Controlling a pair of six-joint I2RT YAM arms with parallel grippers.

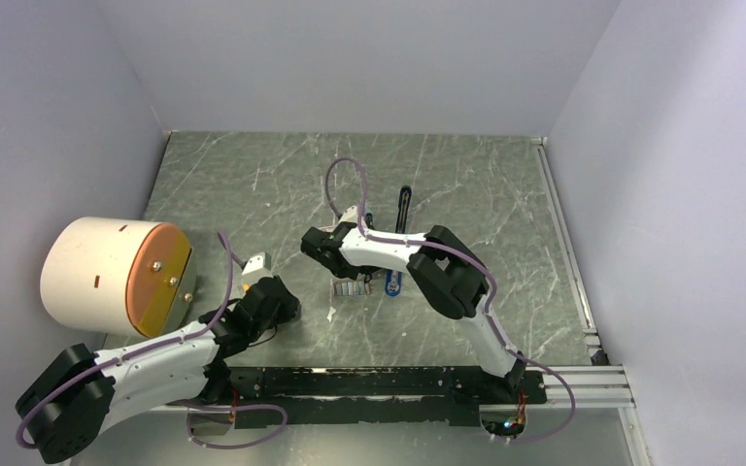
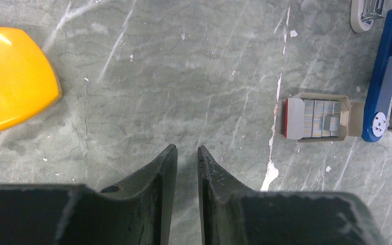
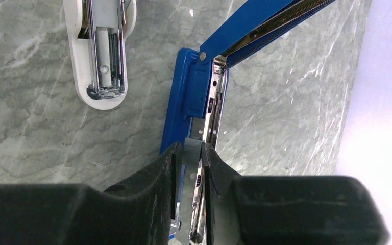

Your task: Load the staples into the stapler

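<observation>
The bright blue stapler [image 3: 191, 97] lies open on the marble table, its lid [image 1: 405, 204] swung back. It also shows in the top view [image 1: 394, 282] and the left wrist view [image 2: 383, 76]. My right gripper [image 3: 189, 147] is shut on a grey strip of staples [image 3: 192, 155], held right over the stapler's metal channel. In the top view that hand is hidden under its own arm. More staples [image 2: 319, 117] lie in a small red-and-white box [image 1: 350, 289] left of the stapler. My left gripper [image 2: 187, 149] is empty with its jaws almost together, left of the box.
A white and chrome piece [image 3: 101, 56] lies beside the stapler's hinge end. A cream drum with an orange-yellow face [image 1: 117, 277] stands at the left, and its face shows in the left wrist view [image 2: 10, 76]. Walls enclose the table, and a metal rail [image 1: 563, 243] runs along its right edge.
</observation>
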